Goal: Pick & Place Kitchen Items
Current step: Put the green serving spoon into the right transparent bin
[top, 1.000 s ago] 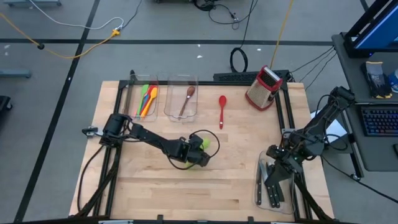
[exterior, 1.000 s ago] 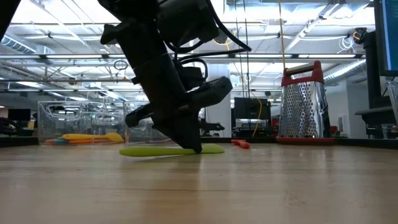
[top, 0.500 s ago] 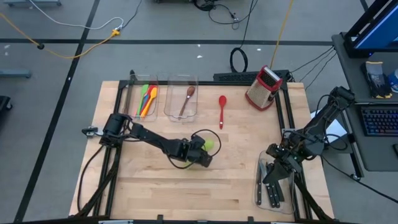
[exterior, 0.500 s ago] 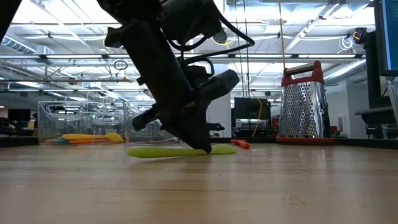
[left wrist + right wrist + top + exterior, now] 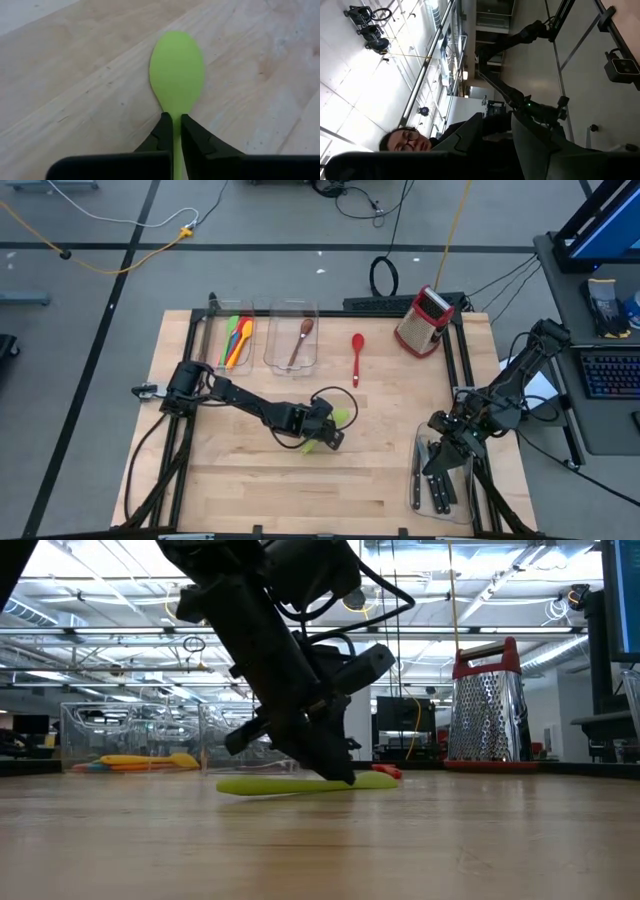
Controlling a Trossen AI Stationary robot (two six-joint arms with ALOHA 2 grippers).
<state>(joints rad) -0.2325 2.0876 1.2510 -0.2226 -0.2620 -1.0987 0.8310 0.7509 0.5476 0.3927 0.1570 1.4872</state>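
A lime-green spoon (image 5: pixel 176 70) lies low over the middle of the table, also in the high view (image 5: pixel 340 417) and the low view (image 5: pixel 300 784). My left gripper (image 5: pixel 176 131) is shut on it, reaching over the table's middle (image 5: pixel 322 432). My right gripper (image 5: pixel 437 472) is open and empty over a clear bin (image 5: pixel 416 480) of black-handled knives at the front right. A red spoon (image 5: pixel 357 352) lies flat at the far middle. A wooden spoon (image 5: pixel 299 340) and several coloured utensils (image 5: pixel 236 338) lie in two clear bins at the far left. My left gripper pinches the green spoon's handle (image 5: pixel 176 122) between its two fingers, right behind the bowl. The fingers slant down from the table's left and lie along the handle. The spoon sits nearly level at the table top; I cannot tell whether it rests on the wood.
A red-and-silver box grater (image 5: pixel 424 320) stands at the far right. The two clear bins (image 5: pixel 314 315) stand side by side along the far left edge. Bare wood (image 5: pixel 250 480) stretches along the table's front. A person shows in the right wrist view (image 5: pixel 402 140).
My left gripper has gone a little toward the table's right edge, staying shut on the green spoon. The spoon has gone along with it, staying low and nearly level.
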